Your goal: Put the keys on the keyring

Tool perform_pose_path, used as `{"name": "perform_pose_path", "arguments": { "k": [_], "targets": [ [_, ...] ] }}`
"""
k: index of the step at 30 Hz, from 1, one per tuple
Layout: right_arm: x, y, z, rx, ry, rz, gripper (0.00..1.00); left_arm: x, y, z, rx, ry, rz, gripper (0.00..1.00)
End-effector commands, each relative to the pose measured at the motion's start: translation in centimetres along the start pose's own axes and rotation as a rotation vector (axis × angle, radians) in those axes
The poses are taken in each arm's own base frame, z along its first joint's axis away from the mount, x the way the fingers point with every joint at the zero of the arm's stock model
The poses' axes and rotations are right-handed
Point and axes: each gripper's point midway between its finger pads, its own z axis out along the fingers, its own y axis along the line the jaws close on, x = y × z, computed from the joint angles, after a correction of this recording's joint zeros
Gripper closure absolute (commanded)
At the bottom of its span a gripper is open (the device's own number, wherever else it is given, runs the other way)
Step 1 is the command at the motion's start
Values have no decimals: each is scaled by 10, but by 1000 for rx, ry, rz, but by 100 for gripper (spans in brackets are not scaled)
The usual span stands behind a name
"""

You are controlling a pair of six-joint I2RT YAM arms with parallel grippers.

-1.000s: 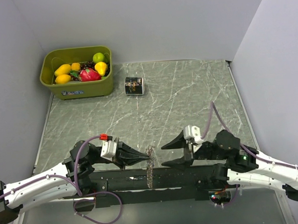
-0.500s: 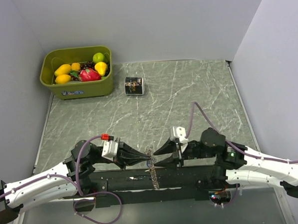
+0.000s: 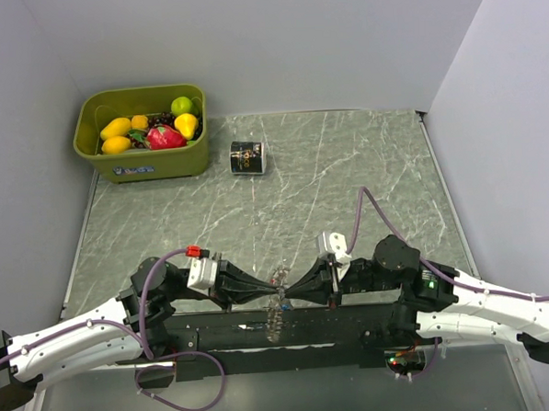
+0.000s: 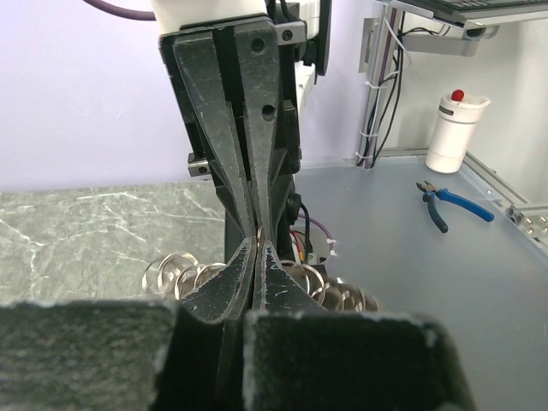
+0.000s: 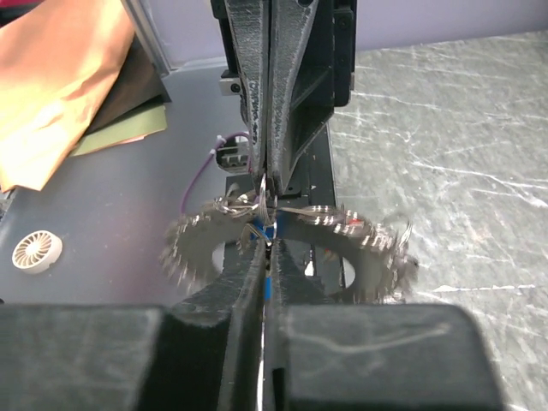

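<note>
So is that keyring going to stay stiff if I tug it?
Likely floppy: the keyring looks motion-blurred, so its loose keys probably swing. It seems to hang below the left claw and right claw, so expect sag. Thin shiny metal may slip.

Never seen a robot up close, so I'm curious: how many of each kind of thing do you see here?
Grippers: 2 (left gripper, right gripper)
Green fruit bin: 1
Black can: 1
Keyring: 1
Total: 5
</note>
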Motion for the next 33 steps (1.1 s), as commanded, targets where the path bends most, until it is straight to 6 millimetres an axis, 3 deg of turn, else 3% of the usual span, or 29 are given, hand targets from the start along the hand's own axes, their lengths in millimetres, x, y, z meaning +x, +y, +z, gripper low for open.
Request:
{"name": "perform_pose_path", "arguments": {
  "k": [1,18,33],
  "targets": [
    [-24,1,-1,4,-75,-27,97,-45,-8,6,40,-121,68,99],
    [-7,-5,7,14,-36,-7,100,-53,-14,5,68,-135,79,99],
    [-6,-12,15,40,-39,4,100,-53,-20,5,100,-152,62,99]
  ]
}}
